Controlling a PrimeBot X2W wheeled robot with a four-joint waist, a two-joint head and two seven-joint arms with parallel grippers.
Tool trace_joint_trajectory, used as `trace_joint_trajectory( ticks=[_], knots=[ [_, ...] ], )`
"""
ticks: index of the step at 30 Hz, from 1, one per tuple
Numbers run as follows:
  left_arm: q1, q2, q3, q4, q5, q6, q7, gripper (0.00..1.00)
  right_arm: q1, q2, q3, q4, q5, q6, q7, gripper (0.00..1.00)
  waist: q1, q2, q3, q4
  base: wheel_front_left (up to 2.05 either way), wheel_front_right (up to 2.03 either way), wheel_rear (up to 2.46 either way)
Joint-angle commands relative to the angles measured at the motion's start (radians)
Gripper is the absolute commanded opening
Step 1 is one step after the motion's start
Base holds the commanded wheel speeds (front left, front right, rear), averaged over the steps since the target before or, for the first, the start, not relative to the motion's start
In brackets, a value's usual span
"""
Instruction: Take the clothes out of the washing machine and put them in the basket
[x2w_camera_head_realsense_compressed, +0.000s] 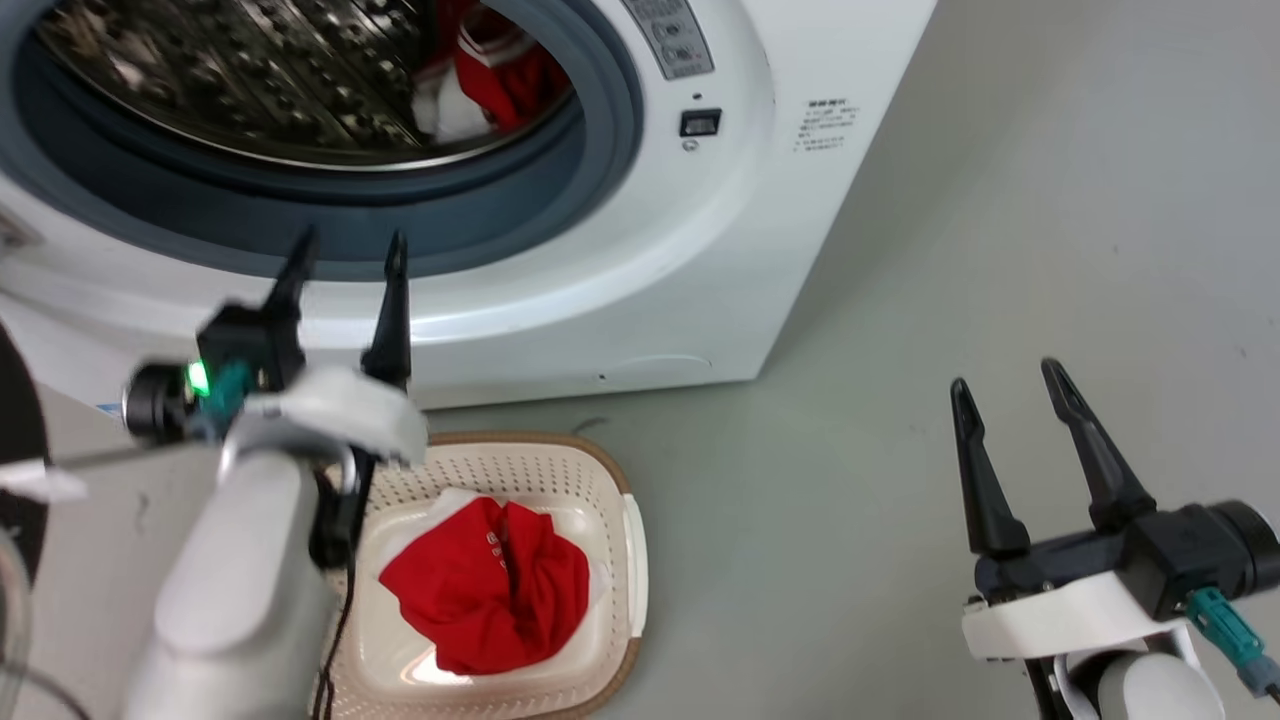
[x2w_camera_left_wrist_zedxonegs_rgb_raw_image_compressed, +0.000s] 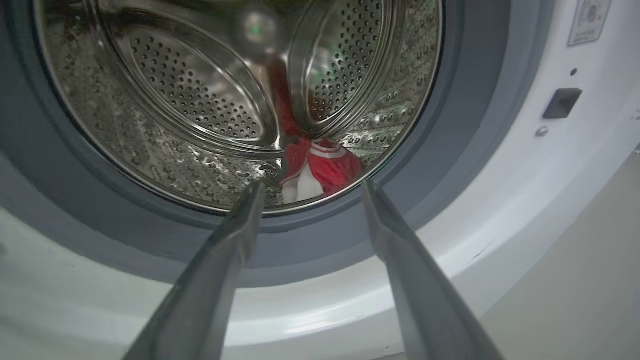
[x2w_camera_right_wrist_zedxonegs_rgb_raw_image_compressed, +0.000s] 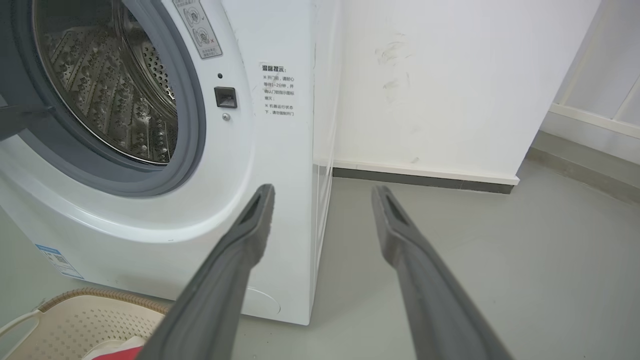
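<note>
Left wrist view: crumpled red, white-trimmed clothes (x2w_camera_left_wrist_zedxonegs_rgb_raw_image_compressed: 327, 169) in drum (x2w_camera_left_wrist_zedxonegs_rgb_raw_image_compressed: 190, 100), beyond spread left tool (x2w_camera_left_wrist_zedxonegs_rgb_raw_image_compressed: 312, 186).

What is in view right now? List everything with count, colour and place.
washing machine: one, white, porthole open, behind the basket
garment in drum: one bundle, red with white trim, low in the steel drum
basket: one, cream with a brown rim, on the floor before the machine
garment in basket: one, red, lying inside
floor: grey
wall: white, beside the machine
left gripper: dark fingers, open, empty, before the porthole
right gripper: dark fingers, open, empty, above the floor right of the basket
</note>
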Motion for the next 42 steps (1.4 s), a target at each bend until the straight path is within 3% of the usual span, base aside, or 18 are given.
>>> trace_joint_trajectory(
  ticks=[1,15,23,33,42],
  knots=[
    [-0.037,0.009,-0.003,0.028,0.009,-0.009,-0.002,1.00,-0.019,0.001,0.006,-0.007,0.004,-0.001,-0.002,1.00,0.0002,-0.0001,0.035,-0.023,0.00,0.00,0.00],
    [-0.660,0.087,-0.069,0.457,0.064,-0.114,0.216,1.00,-0.148,0.001,0.045,-0.037,0.070,-0.001,-0.002,1.00,0.0002,-0.0001,0.287,-0.150,0.00,0.00,0.00],
    [-0.937,0.132,-0.120,0.611,0.071,-0.144,0.426,1.00,-0.189,0.002,0.054,-0.050,0.116,-0.001,-0.002,1.00,0.0002,-0.0001,0.404,-0.213,0.00,0.00,0.00],
    [-1.134,0.164,-0.168,0.711,0.041,-0.152,0.629,1.00,-0.217,0.002,0.057,-0.063,0.161,-0.001,-0.002,1.00,0.0002,-0.0001,0.502,-0.260,0.00,0.00,0.00],
    [-1.161,0.181,-0.217,0.767,0.041,-0.153,0.661,1.00,-0.226,0.002,0.057,-0.062,0.176,-0.001,-0.002,1.00,0.0002,-0.0001,0.529,-0.278,0.00,0.00,0.00]
  ],
)
